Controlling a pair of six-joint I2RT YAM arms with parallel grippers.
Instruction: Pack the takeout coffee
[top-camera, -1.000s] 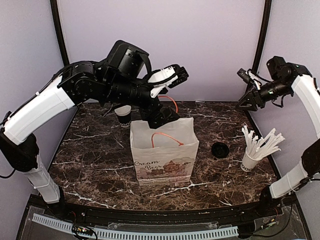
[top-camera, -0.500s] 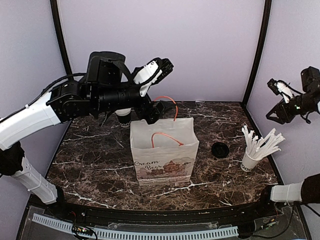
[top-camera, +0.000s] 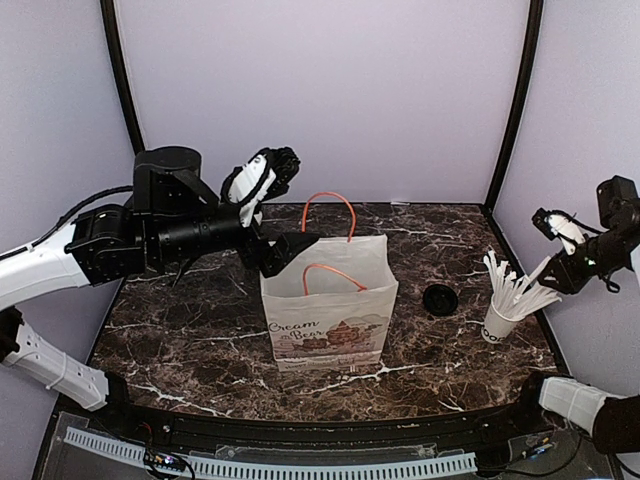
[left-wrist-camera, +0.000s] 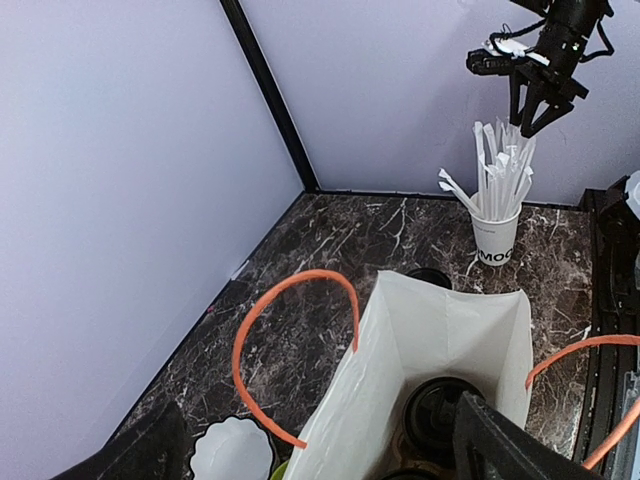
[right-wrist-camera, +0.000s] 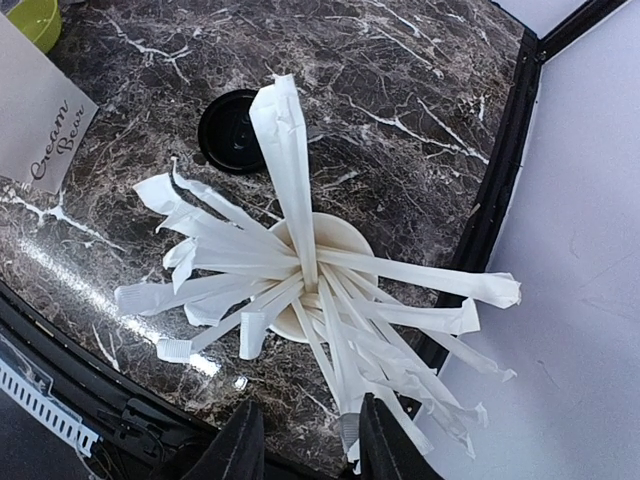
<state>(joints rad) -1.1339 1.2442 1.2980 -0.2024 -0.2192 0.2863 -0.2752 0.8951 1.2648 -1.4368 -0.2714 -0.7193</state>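
- The takeout coffee (left-wrist-camera: 440, 408) is down inside the paper bag (top-camera: 330, 312). The left wrist view shows its black lid at the bottom of the bag, so it looks upright. It sits below the left gripper (left-wrist-camera: 320, 405) and a bit ahead of it.
- There might be another dark thing next to it in the bag, closer to the gripper, but I honestly can't tell what it is.
- The left gripper hangs at the bag's mouth on the bag's left side. Its fingers are spread wide with nothing between them, and it isn't touching the cup.
- The bag stands upright with its mouth open and both orange handles (top-camera: 325, 200) sticking up.
- A lidless black cup (left-wrist-camera: 232, 450) sits on the table (top-camera: 190, 320) under the left gripper, outside the bag.
- The right gripper (right-wrist-camera: 305, 440) is well away from the bag. It hovers over the white cup of sticks (right-wrist-camera: 300, 330) with the fingers parted and nothing held.
- A loose black lid (right-wrist-camera: 232, 130) lies on the table beyond that cup from the right gripper, toward the bag.
- My read is that the main job is basically done, since the coffee is packed and let go.
- What's left is small: getting the left arm clear of the handles without tipping the bag. Whether sticks are meant to go in too, I can't say from this.
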